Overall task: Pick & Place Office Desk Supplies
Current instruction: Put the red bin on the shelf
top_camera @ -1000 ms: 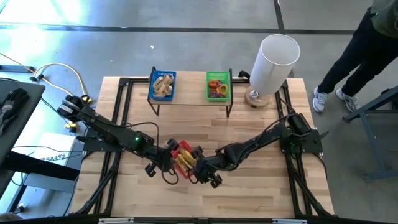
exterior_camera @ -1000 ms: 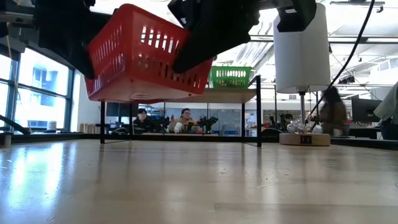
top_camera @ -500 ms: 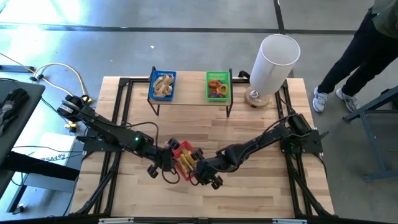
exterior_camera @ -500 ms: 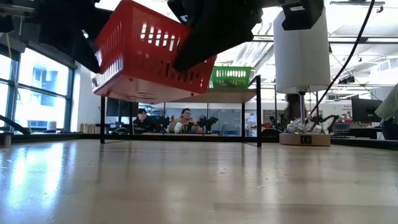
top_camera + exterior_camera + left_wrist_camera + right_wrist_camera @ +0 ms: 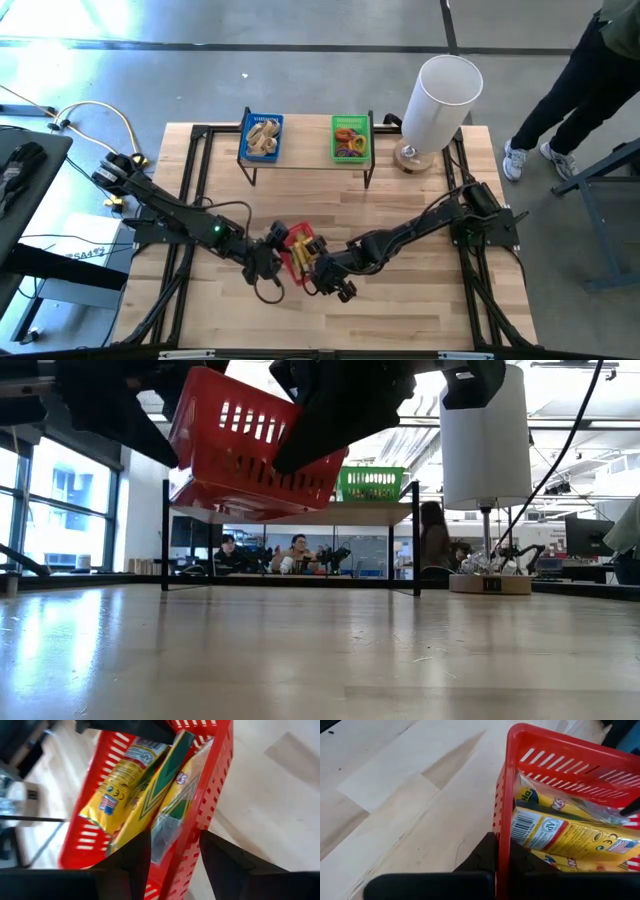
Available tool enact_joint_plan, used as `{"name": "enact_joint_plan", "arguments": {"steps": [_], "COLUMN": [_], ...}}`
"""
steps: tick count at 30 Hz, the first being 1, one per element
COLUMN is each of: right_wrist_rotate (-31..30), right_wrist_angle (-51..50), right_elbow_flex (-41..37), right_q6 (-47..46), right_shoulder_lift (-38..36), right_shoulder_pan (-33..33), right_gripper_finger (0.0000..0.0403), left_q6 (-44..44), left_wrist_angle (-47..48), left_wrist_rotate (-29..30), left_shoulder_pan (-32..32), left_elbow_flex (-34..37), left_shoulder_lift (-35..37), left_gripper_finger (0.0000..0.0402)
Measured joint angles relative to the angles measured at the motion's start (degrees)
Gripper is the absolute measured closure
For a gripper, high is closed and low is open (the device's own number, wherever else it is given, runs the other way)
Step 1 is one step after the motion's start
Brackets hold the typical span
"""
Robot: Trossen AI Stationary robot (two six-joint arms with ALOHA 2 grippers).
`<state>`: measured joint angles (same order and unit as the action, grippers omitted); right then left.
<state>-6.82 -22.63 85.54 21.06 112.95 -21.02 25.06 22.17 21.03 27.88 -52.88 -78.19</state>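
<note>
Supplies, yellow packs (image 5: 150, 795), ride in the red basket (image 5: 298, 246) I hold above the surface: right claw (image 5: 504, 851) pinches its rim, left claw (image 5: 175, 851) straddles the opposite wall, parted.

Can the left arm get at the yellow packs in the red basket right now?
Probably yes. The left gripper is at the rim of the red basket, jaws open astride its wall, with the yellow packs uncovered just ahead. The right gripper grips the opposite rim.
</note>
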Motion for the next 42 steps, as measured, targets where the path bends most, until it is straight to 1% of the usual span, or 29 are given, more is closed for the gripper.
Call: {"name": "enact_joint_plan", "arguments": {"steps": [7,10,15,20,26,28,34,36,39,42], "right_wrist_rotate": [-0.2,-0.7,-2.0,-2.8,-10.0,-10.9,-14.8,-15.0,-15.8,-16.8], "right_wrist_angle": [-0.3,-0.4,-0.9,-1.7,-4.1,-5.7,-10.9,-13.6,-20.5,-23.8], "right_elbow_flex": [0.0,0.0,0.0,0.0,0.0,0.0,3.9,6.9,12.6,17.2], "right_q6": [-0.1,-0.4,-2.7,-4.5,-6.1,-6.8,-8.9,-9.0,-11.0,-13.1], "right_shoulder_lift": [0.0,0.0,0.0,0.0,-0.8,-2.2,-5.0,-5.1,-5.0,-4.5], "right_shoulder_pan": [0.0,0.0,0.0,0.0,-1.1,-1.4,-0.9,-0.1,1.3,3.5], "right_gripper_finger": [0.04,0.04,0.04,0.04,0.04,0.04,0.04,0.04,0.04,0.04], "left_q6": [1.2,-0.1,-2.0,-5.4,-13.9,-16.9,-22.4,-23.7,-25.9,-27.6], "left_wrist_angle": [-1.5,-2.3,-1.9,2.8,11.5,13.4,10.8,8.8,4.1,-1.3], "left_wrist_rotate": [9.9,11.9,11.9,11.9,9.9,9.2,9.0,7.7,5.2,3.8], "left_shoulder_pan": [3.4,4.4,5.0,5.4,4.7,4.0,0.1,-0.4,-0.2,0.6], "left_elbow_flex": [0.0,0.0,0.0,0.0,0.6,2.0,10.4,13.4,17.2,20.8], "left_shoulder_lift": [0.0,0.3,2.6,7.3,15.3,18.1,25.9,28.1,30.6,31.9], "left_gripper_finger": [0.0242,0.0242,0.0242,0.0242,0.0242,0.0242,0.0242,0.0242,0.0242,0.0242]}}
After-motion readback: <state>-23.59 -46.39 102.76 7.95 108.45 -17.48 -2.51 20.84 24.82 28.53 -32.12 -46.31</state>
